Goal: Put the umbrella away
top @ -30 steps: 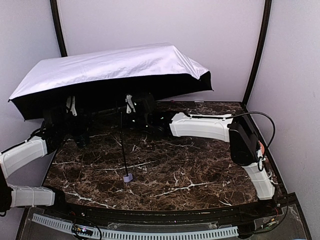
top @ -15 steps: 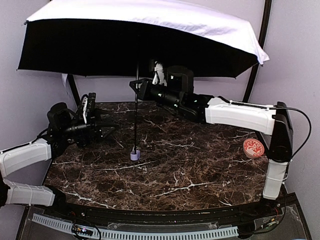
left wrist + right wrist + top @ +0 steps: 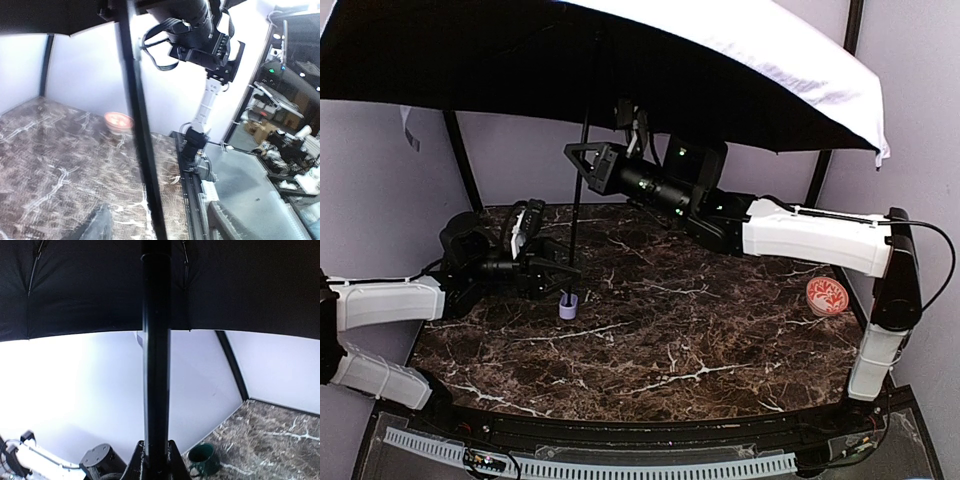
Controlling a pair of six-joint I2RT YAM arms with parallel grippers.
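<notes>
The right gripper (image 3: pixel 582 163) was clamped firmly on the thin black shaft (image 3: pixel 576 215) of the umbrella (image 3: pixel 620 70), which was open and spread wide just above this gripper. From there the shaft went down to the small lavender handle (image 3: pixel 568 305), low at the table (image 3: pixel 670 350); whether it touched the table I could not tell. The left gripper (image 3: pixel 560 278) had its jaws apart, with the lower shaft between them and the handle just below.
</notes>
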